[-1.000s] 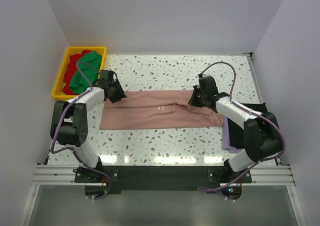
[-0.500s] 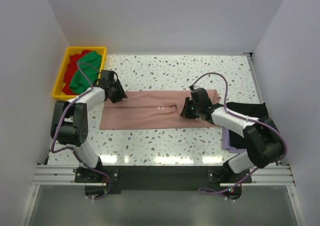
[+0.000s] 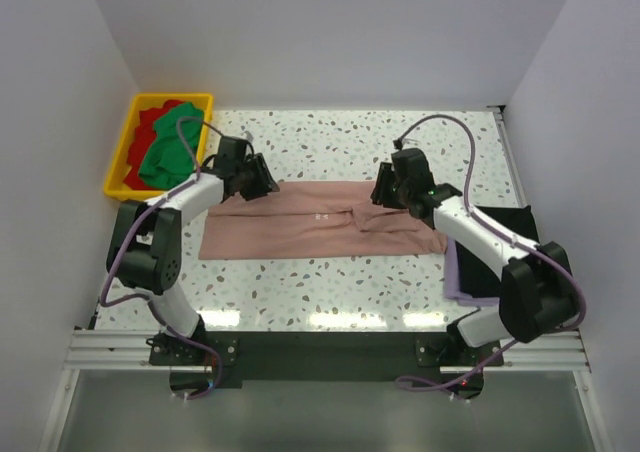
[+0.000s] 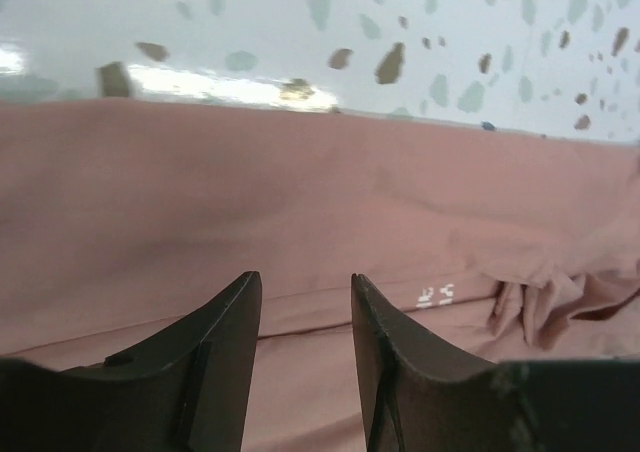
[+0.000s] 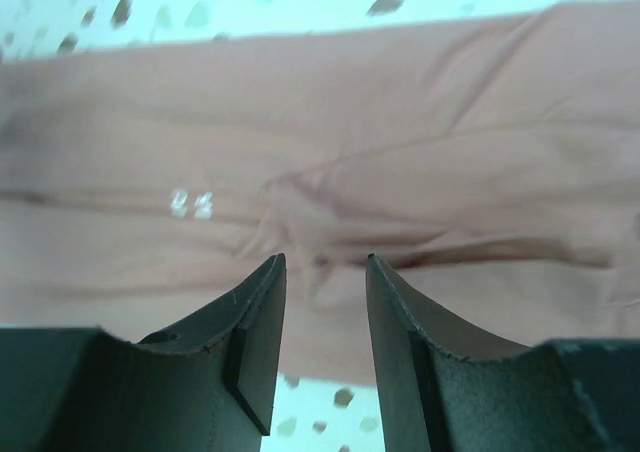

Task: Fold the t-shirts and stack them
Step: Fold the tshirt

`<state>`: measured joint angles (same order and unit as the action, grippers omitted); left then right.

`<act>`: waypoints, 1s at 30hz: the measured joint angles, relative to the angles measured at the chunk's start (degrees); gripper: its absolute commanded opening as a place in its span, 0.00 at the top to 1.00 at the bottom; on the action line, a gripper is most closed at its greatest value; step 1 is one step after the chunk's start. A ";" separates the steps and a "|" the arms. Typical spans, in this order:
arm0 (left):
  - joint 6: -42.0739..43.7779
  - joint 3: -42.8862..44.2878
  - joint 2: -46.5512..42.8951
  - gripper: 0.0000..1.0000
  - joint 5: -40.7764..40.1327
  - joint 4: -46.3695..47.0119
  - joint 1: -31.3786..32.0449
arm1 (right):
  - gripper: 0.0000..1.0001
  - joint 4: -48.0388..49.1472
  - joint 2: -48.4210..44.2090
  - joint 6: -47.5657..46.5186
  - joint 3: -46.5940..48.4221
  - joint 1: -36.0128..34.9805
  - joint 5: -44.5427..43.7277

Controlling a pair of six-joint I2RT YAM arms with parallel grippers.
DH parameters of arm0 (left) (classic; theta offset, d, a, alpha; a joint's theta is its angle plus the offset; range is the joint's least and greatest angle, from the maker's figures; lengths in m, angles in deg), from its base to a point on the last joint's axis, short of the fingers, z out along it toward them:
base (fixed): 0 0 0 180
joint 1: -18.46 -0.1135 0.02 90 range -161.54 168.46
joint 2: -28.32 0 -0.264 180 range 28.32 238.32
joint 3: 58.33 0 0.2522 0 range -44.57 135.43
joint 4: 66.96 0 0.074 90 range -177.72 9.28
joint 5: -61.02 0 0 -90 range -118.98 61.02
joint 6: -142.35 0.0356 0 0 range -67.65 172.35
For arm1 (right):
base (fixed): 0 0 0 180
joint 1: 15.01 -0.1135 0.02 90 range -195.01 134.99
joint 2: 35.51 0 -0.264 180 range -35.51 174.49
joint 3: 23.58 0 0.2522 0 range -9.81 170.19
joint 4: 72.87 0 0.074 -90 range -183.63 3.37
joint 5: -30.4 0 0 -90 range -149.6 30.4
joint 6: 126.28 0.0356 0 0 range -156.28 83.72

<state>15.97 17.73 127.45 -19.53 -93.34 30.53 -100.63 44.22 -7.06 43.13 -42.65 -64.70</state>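
The dusty-pink t-shirt lies folded into a long band across the table, its small white print near the middle. My left gripper hovers open and empty over the band's far edge, left of centre. In the left wrist view the gripper is over pink cloth. My right gripper is open and empty over a bunched crease right of centre. In the right wrist view the gripper is above that crease. A green shirt and a red shirt lie in the bin. A black shirt lies on a lavender one at the right.
The yellow bin stands at the far left corner. White walls close in the speckled table at the left, back and right. The arm bases stand at the near edge.
My left gripper has moved right along the shirt's far edge. My right gripper dipped toward the shirt's middle, then drew back toward its far edge. The shirt's right end looks more bunched.
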 measured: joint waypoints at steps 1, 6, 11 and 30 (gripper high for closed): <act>0.00 0.24 0.09 0.54 0.61 0.42 1.05 | 0.59 -0.74 1.86 -0.39 2.49 1.42 -0.70; 0.02 2.86 0.96 0.51 2.69 3.04 7.69 | 0.58 -3.26 9.14 -1.25 7.91 8.87 -3.50; 0.13 8.81 4.79 0.51 5.42 6.05 14.60 | 0.60 -6.23 15.28 -1.40 8.04 13.62 -3.91; 1.11 26.88 21.53 0.50 9.94 7.10 25.38 | 0.64 -7.93 -5.64 0.26 -10.49 13.66 7.37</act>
<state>17.09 44.62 148.98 -9.58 -86.24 55.91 -108.57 38.58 -6.80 32.64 -28.99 -57.34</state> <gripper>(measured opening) 0.494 0.360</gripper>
